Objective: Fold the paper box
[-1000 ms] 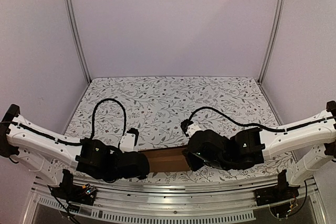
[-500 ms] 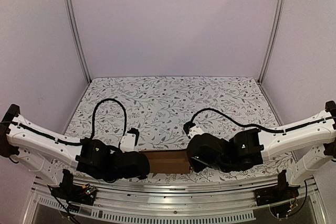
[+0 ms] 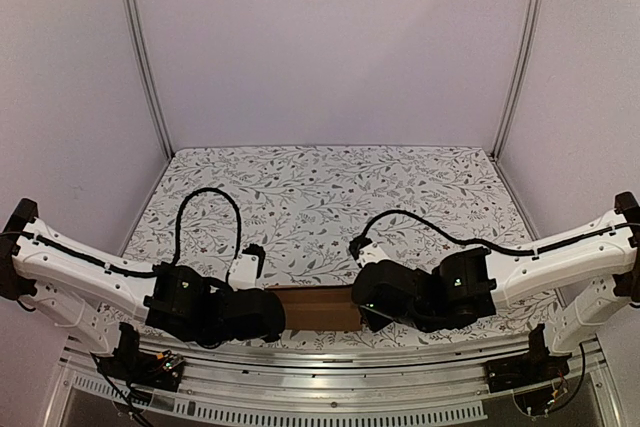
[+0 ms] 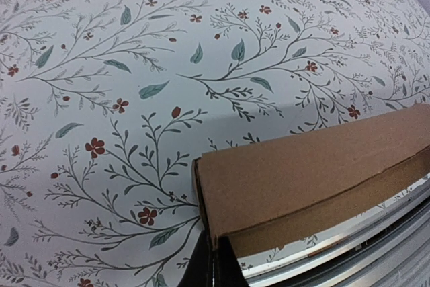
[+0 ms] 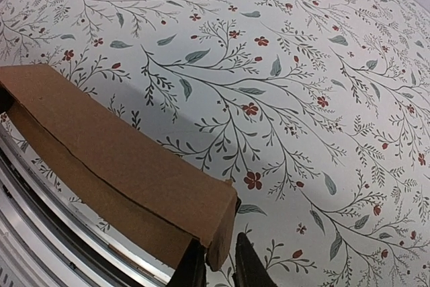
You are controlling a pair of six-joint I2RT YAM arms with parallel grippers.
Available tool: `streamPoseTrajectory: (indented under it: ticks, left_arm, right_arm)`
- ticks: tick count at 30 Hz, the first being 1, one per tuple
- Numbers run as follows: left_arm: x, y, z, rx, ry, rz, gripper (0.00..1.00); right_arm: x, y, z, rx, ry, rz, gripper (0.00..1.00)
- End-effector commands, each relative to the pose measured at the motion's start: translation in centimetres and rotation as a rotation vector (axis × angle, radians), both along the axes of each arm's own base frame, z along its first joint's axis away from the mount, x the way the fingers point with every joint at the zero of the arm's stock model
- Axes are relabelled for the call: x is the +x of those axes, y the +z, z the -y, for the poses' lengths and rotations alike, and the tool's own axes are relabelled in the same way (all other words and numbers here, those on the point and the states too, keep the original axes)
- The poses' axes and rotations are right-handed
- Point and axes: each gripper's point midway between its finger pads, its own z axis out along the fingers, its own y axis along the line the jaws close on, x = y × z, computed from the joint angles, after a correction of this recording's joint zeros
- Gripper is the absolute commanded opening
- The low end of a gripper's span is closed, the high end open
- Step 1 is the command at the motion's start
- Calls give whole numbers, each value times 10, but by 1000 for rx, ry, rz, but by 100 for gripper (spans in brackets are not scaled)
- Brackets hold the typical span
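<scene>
The paper box [image 3: 315,307] is a plain brown oblong carton lying along the near edge of the table, between the two arms. In the left wrist view the paper box [image 4: 302,166] has its left end corner pinched between the nearly touching fingers of my left gripper [image 4: 213,263]. In the right wrist view the paper box [image 5: 114,146] has its right end wall between the fingers of my right gripper [image 5: 218,250], which is closing on it. From above, my left gripper [image 3: 270,313] and right gripper [image 3: 360,307] are mostly hidden under the wrists.
The table [image 3: 320,197] has a white cloth printed with leaves and flowers. A metal rail [image 5: 40,233] runs along the near edge right beside the box. Grey walls and two upright metal posts [image 3: 145,57] enclose the far side.
The right wrist has shifted slightly left and lower, in toward the box's right end. The left arm and the box have not visibly moved.
</scene>
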Motion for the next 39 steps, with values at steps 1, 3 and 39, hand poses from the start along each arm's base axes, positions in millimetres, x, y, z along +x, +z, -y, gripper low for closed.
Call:
streamPoseTrajectory:
  ticks: [1,3,39]
  left_arm:
    - [-12,-10,-2,48,-35,-38,0]
    - [-12,-9,-2,47,-35,-40,0]
    - [-12,-16,11,101,-72,-34,0]
  right_arm:
    - [3,4,-6,-2,-15,20,14]
    - [3,3,-7,-6,-13,21,12]
    - [9,29,-41,308,-117,-52,0]
